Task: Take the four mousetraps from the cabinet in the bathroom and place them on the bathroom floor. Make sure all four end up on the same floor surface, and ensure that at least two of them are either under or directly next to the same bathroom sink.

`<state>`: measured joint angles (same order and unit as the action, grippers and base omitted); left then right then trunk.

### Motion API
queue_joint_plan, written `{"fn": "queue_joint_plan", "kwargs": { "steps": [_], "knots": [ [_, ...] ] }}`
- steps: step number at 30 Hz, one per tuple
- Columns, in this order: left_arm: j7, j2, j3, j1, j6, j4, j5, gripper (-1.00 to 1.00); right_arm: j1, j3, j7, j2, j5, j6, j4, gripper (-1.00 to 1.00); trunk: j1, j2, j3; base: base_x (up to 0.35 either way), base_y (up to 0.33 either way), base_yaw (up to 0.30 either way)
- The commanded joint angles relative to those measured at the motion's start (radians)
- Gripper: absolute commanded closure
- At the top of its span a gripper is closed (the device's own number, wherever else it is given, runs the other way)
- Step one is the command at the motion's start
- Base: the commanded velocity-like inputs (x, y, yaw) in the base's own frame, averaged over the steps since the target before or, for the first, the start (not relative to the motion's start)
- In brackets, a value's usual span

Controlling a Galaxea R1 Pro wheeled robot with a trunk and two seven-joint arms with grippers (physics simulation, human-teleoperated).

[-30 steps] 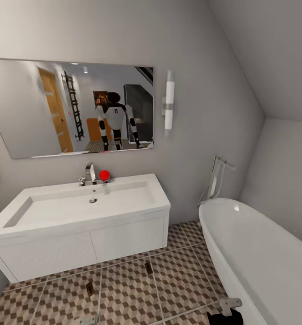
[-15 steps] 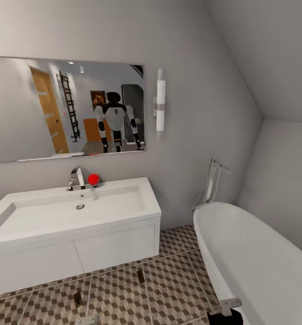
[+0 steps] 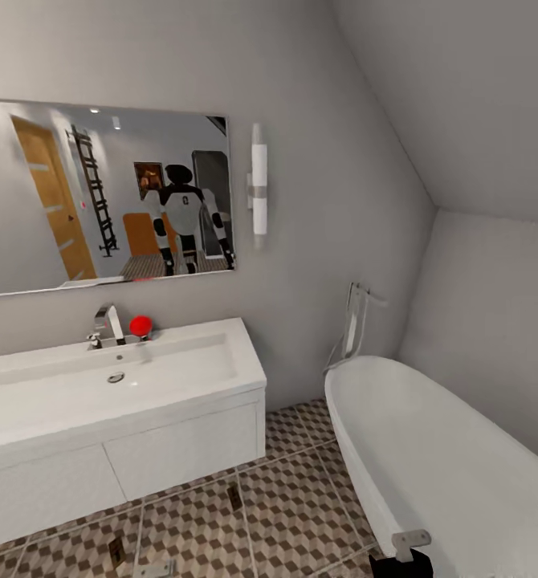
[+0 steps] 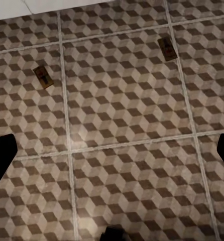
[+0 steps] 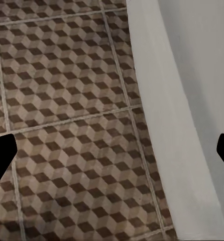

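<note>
So the head cam is looking at the sink [image 3: 100, 385], a wide white basin slab on a white vanity against the wall, with a chrome faucet [image 3: 107, 324] and a little red ball [image 3: 140, 324] sitting by it. The mirror [image 3: 100, 201] above reflects the robot plus an orange door. The white bathtub [image 3: 438, 457] takes up the right side, with a wall lamp [image 3: 258, 189] between mirror and tub. Two mousetraps are lying flat on the bathroom floor [image 3: 293, 514] just in front of the vanity: one mousetrap [image 3: 234, 497] near its right end, the other mousetrap [image 3: 116, 550] further left, well apart from each other. The left wrist cam shows both on the cube-pattern tiles too. The left gripper [image 4: 112, 155] has its fingers spread wide with nothing between them, just tile below. Same deal with the right gripper [image 5: 112, 155]: fingers wide apart, empty, hanging over the floor right beside the tub wall.
</note>
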<state>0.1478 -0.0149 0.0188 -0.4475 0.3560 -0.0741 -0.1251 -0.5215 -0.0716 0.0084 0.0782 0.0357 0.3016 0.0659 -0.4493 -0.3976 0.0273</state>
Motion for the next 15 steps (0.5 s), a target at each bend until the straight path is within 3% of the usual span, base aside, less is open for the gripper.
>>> {"fn": "queue_joint_plan", "kwargs": {
  "steps": [1,15],
  "knots": [
    [-0.001,0.0,0.003,-0.002,0.008,-0.004,-0.008,-1.0,-0.002,-0.007,0.001,0.0,0.0,0.007,0.005,-1.0,-0.001,-0.002,0.002,0.001,-0.001,-0.251],
    [-0.001,-0.001,0.003,-0.002,0.008,-0.004,-0.01,-1.0,-0.002,-0.007,0.001,0.0,0.001,0.007,0.005,-1.0,-0.001,-0.002,-0.006,0.0,0.0,-0.224]
  ]
}}
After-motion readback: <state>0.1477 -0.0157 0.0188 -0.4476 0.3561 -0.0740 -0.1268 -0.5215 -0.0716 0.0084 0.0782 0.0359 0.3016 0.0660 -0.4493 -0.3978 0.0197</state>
